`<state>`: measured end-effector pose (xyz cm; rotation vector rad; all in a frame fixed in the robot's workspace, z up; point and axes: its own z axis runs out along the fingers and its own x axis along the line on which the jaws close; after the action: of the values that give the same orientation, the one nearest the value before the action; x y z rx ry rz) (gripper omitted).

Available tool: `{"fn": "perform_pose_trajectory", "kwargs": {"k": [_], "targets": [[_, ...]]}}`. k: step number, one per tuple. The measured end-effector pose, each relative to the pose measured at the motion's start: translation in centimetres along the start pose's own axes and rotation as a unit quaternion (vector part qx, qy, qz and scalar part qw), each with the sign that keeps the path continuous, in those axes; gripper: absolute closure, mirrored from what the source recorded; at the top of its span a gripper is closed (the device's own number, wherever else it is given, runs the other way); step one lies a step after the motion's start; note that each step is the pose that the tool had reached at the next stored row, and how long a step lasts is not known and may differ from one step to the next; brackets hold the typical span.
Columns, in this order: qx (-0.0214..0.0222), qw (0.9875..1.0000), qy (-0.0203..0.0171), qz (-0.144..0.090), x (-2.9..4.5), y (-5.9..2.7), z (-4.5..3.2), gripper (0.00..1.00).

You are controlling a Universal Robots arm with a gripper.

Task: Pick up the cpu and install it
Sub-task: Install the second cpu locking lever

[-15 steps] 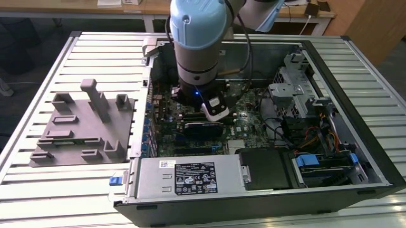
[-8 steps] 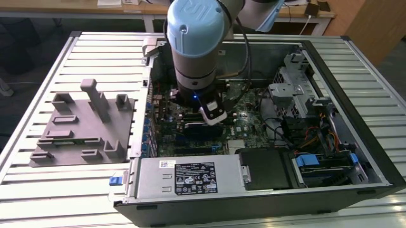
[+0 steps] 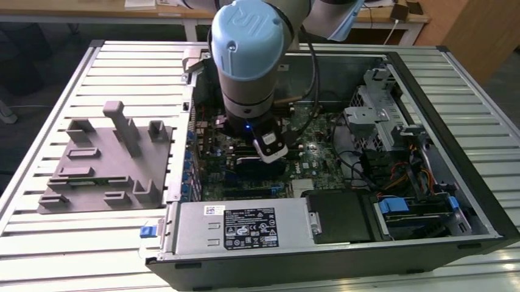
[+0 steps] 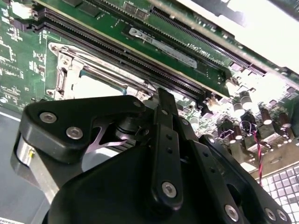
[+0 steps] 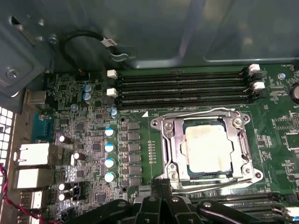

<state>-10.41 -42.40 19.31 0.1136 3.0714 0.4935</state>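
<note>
Inside the open computer case (image 3: 455, 201), your cpu (image 5: 208, 149) sits seated in its socket (image 5: 205, 144); gripper (image 5: 161, 205) hovers beside it, jaws shut and empty.

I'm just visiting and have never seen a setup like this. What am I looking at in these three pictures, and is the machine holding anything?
The exterior view shows a robot arm reaching down into an open computer case that lies on a slatted metal table. Beside the case sits a grey plastic block with upright posts. The other two pictures come from cameras riding near the arm's wrist, looking down at the green motherboard. In the first wrist view, the cpu, a silvery square chip, already lies in its metal socket frame, below the long memory slots. The black parts at the edge belong to the tool; it holds nothing that I can see.
</note>
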Motion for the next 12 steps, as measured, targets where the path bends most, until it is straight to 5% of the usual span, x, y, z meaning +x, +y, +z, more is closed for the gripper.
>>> {"fn": "perform_pose_trajectory", "kwargs": {"k": [4,12], "targets": [[-0.0091,1.0,0.0006,0.0,0.0,-0.04,0.14,0.89],[-0.0111,0.9999,0.0008,0.0,0.01,-0.16,0.5,0.89]]}}
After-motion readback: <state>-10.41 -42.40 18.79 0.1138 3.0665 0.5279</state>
